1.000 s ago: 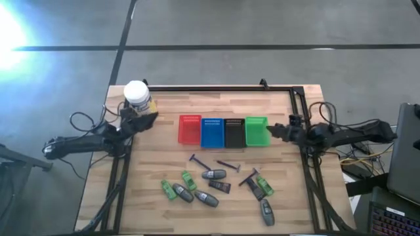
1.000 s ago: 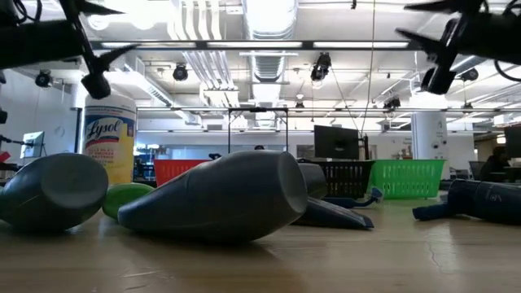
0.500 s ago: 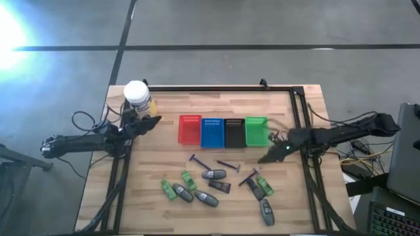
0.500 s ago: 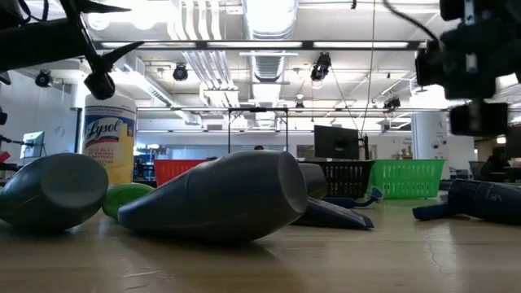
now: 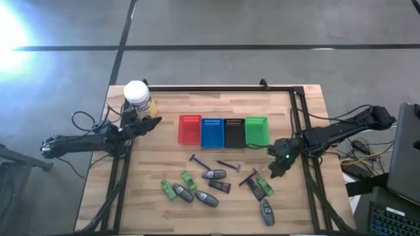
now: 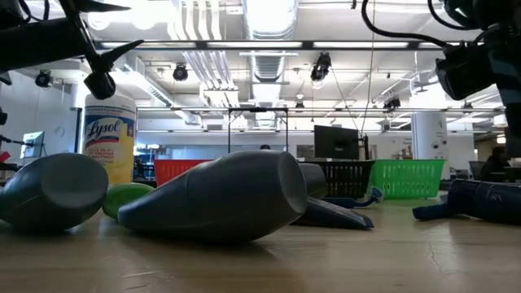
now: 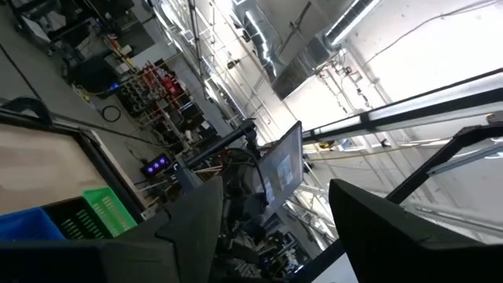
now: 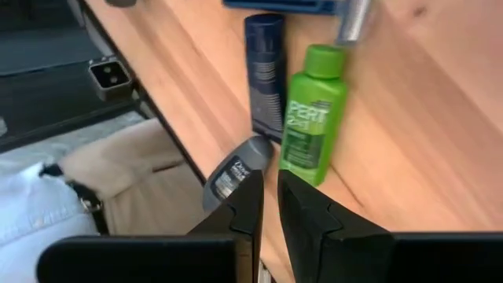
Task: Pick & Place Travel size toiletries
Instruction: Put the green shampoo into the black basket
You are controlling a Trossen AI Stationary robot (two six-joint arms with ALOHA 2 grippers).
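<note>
Right gripper (image 5: 276,169) over the right-hand toiletries, its fingers nearly closed on nothing.
A green bottle (image 8: 313,112) lies flat beside a dark packet (image 8: 266,72), long axes parallel, the bottle's cap toward a razor (image 8: 314,6). The left gripper (image 5: 149,122), fingers apart, waits near the yellow jar (image 5: 137,96).

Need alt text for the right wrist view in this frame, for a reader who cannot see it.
The right gripper, fingers nearly together, hangs over a light wooden table above three toiletries lying side by side: a green bottle, a dark blue packet beside it, and a grey oval bottle near the table's edge. A razor shows at the picture's edge.
</note>
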